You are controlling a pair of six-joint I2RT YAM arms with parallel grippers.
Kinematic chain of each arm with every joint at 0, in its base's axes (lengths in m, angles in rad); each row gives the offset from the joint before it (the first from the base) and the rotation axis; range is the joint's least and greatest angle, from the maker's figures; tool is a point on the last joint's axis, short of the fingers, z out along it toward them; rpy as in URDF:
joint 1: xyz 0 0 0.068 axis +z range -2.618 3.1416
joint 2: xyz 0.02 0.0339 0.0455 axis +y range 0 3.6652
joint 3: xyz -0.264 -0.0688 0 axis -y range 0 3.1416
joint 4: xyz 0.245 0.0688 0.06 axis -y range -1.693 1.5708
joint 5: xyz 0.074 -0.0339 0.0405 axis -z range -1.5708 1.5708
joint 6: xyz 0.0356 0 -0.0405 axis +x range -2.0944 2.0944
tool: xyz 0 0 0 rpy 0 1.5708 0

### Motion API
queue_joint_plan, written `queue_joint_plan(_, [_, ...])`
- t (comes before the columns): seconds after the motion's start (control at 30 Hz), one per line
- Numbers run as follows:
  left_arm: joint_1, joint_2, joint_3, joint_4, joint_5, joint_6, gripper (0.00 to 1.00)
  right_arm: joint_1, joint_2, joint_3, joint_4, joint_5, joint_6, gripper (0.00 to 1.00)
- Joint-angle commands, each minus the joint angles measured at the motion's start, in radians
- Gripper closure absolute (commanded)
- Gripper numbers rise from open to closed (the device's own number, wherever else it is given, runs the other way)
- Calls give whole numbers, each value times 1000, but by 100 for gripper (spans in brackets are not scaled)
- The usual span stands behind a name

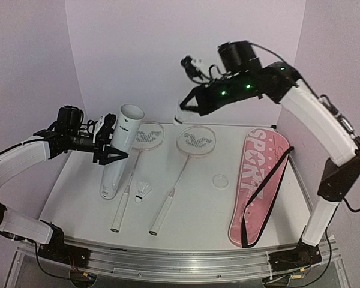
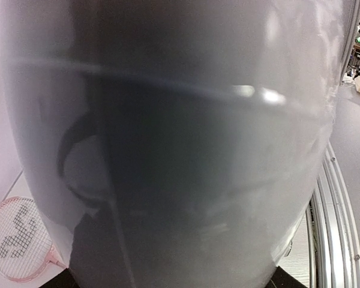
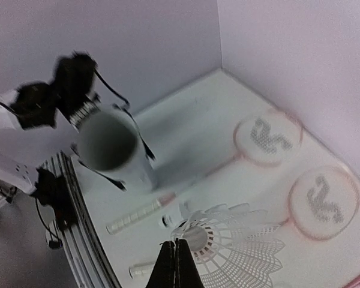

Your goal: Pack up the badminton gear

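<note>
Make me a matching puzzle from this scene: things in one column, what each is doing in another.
1. left gripper
2. right gripper
3. pink bag
4. rackets

a. pinches a shuttlecock in the air
b. lies along the table on its right side
c. grips the white tube
d. lie side by side mid-table

Pairs: 1-c, 2-a, 3-b, 4-d

Far left: your left gripper (image 1: pixel 112 146) has the tube (image 1: pixel 119 157), tilted, open end up and toward the back.
Middle: left racket (image 1: pixel 149 135) just beside the tube, right racket (image 1: pixel 195 141) to its right, heads at the back.
Between the handles: table shuttlecock (image 1: pixel 144 190).
Right: round lid (image 1: pixel 220 180), then the bag (image 1: pixel 259 180) along the table (image 1: pixel 198 225) edge.
Above the heads: raised shuttlecock (image 1: pixel 179 116), in your right gripper (image 3: pixel 175 247).
</note>
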Motion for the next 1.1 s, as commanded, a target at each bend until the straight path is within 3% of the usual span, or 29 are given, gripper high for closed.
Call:
queue_joint_plan(0.0, [1,9,37,8,11,23,95,107,24,22,272,121,-9,100])
queue_joint_plan(0.23, [-1,8,41,-4,-2,43,95,180,151,131,285,129,-90,100])
queue_joint_plan(0.67, [-1,17,51,-19,-6,61,95,183,222,90,283,95,-90,100])
queue_joint_plan(0.83, [-1,2,49,1,17,46,96,183,229,87,281,56,-88,79])
queue_joint_plan(0.93, [0,-3,41,22,27,42,96,182,233,98,277,34,-91,58])
queue_joint_plan(1.07, [0,8,42,21,19,31,96,182,243,158,278,-64,-62,47])
